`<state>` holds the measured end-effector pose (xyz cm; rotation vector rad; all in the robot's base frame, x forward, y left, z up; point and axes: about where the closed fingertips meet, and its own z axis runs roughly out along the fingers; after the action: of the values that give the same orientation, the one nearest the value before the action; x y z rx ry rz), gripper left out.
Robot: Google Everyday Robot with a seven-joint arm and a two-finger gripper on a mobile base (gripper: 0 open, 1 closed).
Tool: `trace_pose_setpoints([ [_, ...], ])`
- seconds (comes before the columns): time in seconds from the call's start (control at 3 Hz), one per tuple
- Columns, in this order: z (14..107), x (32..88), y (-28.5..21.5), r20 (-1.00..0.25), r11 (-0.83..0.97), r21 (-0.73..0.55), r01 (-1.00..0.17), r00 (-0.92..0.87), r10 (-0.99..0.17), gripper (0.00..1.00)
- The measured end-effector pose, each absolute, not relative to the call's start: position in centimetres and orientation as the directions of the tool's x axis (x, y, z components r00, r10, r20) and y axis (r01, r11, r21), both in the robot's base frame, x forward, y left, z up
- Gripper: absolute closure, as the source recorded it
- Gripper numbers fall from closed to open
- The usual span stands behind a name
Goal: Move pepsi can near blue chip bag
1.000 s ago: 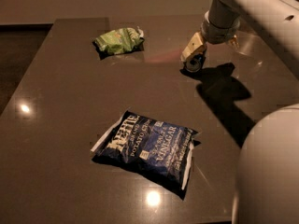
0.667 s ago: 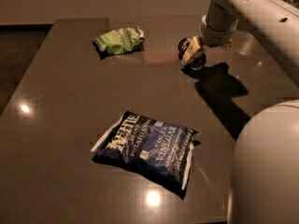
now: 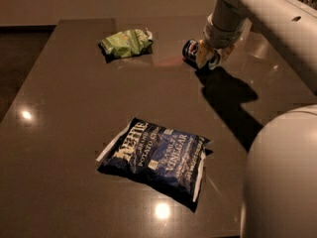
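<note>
Obs.: the pepsi can (image 3: 190,48) sits toward the far right corner of the tabletop (image 3: 64,133), a little in from the far edge. It looks tipped, one end facing the near right, though the dim light makes that uncertain.

Hand (image 3: 205,58): low at the tabletop, fingers astride the can, touching it or very nearly. Whether it is closed on the can or only set around it, you cannot tell from this view. The arm (image 3: 257,9) comes down steeply from the far right, so the wrist hides the side of the can where a grip would show.

The blue chip bag (image 3: 156,160) lies flat by the near edge, roughly mid-width, its long axis running toward the near right corner. It is well apart from the can. The bare stretch between them carries only the arm's shadow (image 3: 228,98).

A green bag (image 3: 126,42) lies crumpled near the far edge, left of the can and apart from it. It plays no part in the task.

Judgement: you are at the pick-up step and no transfer is done. The low, close approach suits taking the can from the side. The can then has to travel toward the near edge and be set down just beside the bag, not on it.

Risk: a round can may roll if it is nudged before the grip is sure.
</note>
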<state>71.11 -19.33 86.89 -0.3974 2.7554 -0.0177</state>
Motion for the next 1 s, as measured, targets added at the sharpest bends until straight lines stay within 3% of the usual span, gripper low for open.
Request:
trace_pose_setpoints([
  [0.33, 88.1, 69.8, -18.6, -0.364, 0.939, -0.067, -0.336, -0.868, -0.337, 0.84],
  [0.67, 89.9, 65.3, -17.4, -0.373, 0.881, -0.078, -0.466, -0.806, -0.460, 1.00],
  [1.0, 90.1, 60.9, -17.0, -0.350, 0.825, -0.078, -0.560, -0.759, -0.549, 1.00],
])
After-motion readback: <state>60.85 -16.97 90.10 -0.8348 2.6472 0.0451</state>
